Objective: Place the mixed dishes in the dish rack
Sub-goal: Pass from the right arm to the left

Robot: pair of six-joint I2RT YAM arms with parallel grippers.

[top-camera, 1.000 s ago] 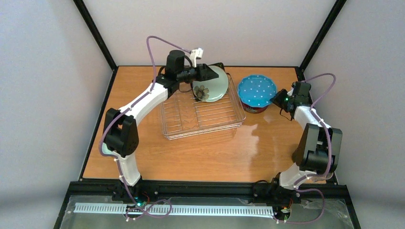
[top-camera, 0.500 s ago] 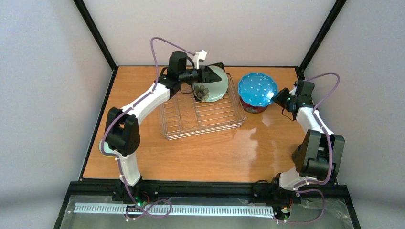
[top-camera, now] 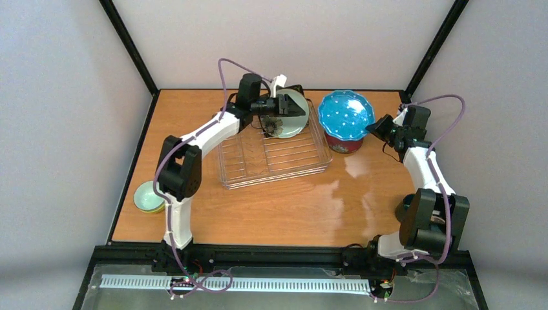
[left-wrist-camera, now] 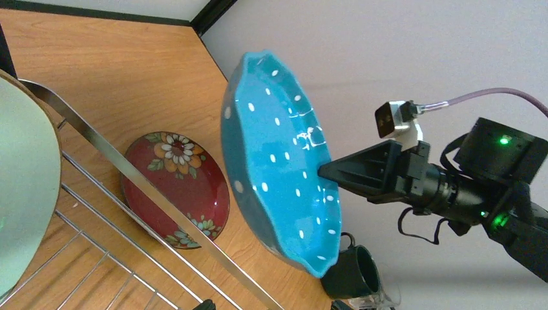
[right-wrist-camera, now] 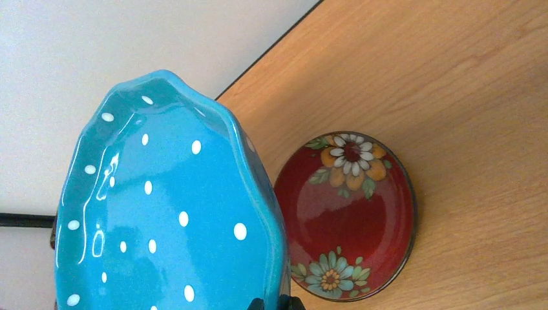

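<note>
Wood-grain tabletop (top-camera: 291,206), plain grey walls. The blue dotted plate (top-camera: 346,115) (glossy glazed ceramic, scalloped rim) is now airborne. A second ago it sat low over the small red floral plate (top-camera: 344,143); now it's higher and tilted, and the red one lies flat on the wood beneath, apart from it. The right gripper (top-camera: 377,127) is pinching the plate's right rim, fingers almost closed on the thin edge.

I'd say the pick is done and a handover to the left gripper comes next. Slick glaze plus an edge pinch means the plate may pivot.

The silvery wire-grid dish rack with low metal rim (top-camera: 245,165) is just left of the plate. A pale mint plate (top-camera: 298,121) stands upright at its back right, with a black square plate (top-camera: 274,126) leaning behind it.

The left gripper (top-camera: 292,104) has swung further right over those two, jaws spread wide and nothing held. It may be coming to take the blue plate. That swing uncovers a yellow-green bowl (top-camera: 148,197) at the table's left edge.

A dark green mug (left-wrist-camera: 352,274) and a clear glass cup (left-wrist-camera: 378,298) wait beyond the plate in the left wrist view.
</note>
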